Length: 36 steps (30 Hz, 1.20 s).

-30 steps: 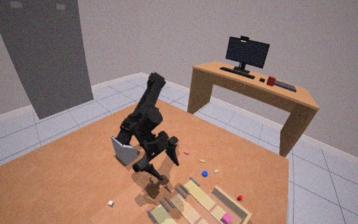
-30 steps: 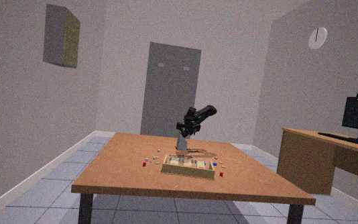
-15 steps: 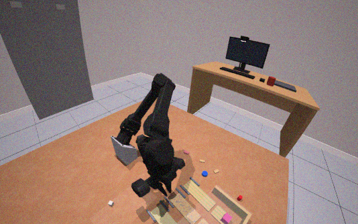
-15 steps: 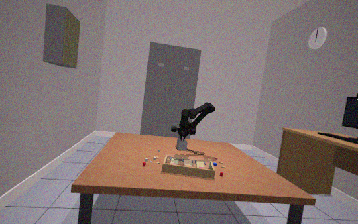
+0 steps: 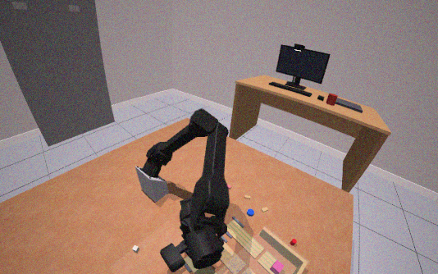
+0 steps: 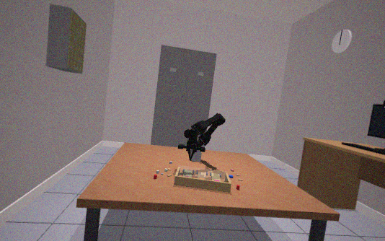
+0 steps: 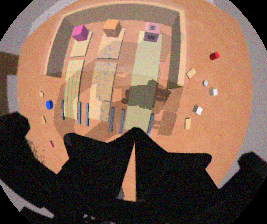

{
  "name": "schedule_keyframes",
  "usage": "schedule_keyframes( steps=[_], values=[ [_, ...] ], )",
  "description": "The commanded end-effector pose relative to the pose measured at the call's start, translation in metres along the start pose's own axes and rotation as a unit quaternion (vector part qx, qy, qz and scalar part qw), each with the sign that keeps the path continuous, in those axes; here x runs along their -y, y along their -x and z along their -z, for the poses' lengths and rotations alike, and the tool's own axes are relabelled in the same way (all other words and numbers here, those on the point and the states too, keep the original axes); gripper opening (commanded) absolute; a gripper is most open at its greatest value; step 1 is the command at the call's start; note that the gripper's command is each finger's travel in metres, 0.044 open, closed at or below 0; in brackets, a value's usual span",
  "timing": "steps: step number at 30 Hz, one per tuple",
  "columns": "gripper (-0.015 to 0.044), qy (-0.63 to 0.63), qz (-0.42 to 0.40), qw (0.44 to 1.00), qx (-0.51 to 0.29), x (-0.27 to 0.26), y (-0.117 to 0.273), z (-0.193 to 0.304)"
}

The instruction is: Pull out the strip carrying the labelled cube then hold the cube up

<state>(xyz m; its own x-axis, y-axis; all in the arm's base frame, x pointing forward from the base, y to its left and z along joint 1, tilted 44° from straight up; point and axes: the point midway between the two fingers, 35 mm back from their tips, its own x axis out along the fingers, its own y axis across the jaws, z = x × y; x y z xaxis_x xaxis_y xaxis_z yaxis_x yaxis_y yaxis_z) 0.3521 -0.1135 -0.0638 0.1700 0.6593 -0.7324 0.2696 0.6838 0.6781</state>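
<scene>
In the wrist view three strips lie side by side. The right, pale green strip (image 7: 146, 65) looks unbroken, and a pink cube with dark letters (image 7: 152, 28) sits on its far end. The left strip (image 7: 74, 82) has a gap before its far piece, which carries a magenta cube (image 7: 80, 33) (image 5: 276, 267). The middle strip (image 7: 105, 80) has a gap before its far piece, which carries an orange cube (image 7: 112, 28). My gripper (image 7: 136, 130) (image 6: 192, 159) is shut and empty, above the table, its tips showing by the green strip's near end. The arm hides much of that strip in the top view.
A wooden three-sided tray wall (image 5: 284, 247) (image 6: 202, 183) surrounds the strips' far ends. Blue-grey guides (image 7: 87, 114) stand beside the near ends. A blue disc (image 5: 250, 212) (image 7: 49, 105), red pieces (image 7: 214, 56) (image 5: 294, 242) and several small white and tan blocks lie outside the tray.
</scene>
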Motion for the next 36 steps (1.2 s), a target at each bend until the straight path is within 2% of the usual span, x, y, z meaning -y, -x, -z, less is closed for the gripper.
schedule_keyframes(
  steps=[1,36],
  values=[
    [0.0,0.003,-0.002,0.999,-0.045,0.004,-0.009,0.003],
    [0.0,0.003,-0.002,0.999,-0.045,0.004,-0.059,0.008]
  ],
)
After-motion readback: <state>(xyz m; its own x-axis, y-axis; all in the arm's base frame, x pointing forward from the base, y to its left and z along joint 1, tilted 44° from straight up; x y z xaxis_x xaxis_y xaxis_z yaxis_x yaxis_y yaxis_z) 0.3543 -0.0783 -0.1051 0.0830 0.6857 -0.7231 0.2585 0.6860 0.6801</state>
